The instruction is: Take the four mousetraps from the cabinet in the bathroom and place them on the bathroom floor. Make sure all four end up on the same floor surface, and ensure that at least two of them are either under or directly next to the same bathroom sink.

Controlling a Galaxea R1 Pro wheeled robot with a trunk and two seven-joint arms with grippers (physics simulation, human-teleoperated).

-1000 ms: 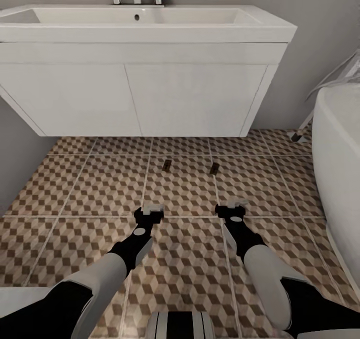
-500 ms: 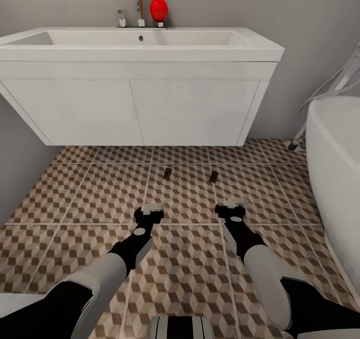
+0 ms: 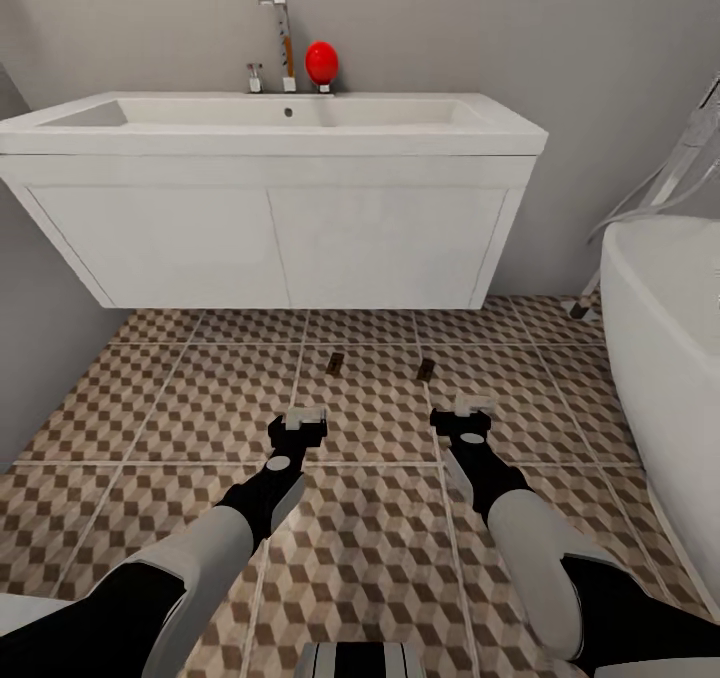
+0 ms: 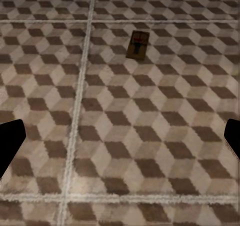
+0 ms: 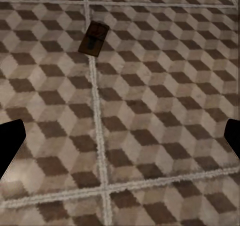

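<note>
While both the left gripper [image 3: 305, 419] and right gripper [image 3: 462, 417] hang wide apart and empty, two brown mousetraps [image 3: 335, 362] lie flat

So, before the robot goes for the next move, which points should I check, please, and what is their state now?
1. Both grippers empty: left gripper and right gripper open, ok.
2. Two mousetraps on the bathroom floor: left mousetrap, right mousetrap, ok.
3. Traps directly next to the sink: just in front of it, cannot tell.
4. All four traps placed: two seen, not ok.
</note>
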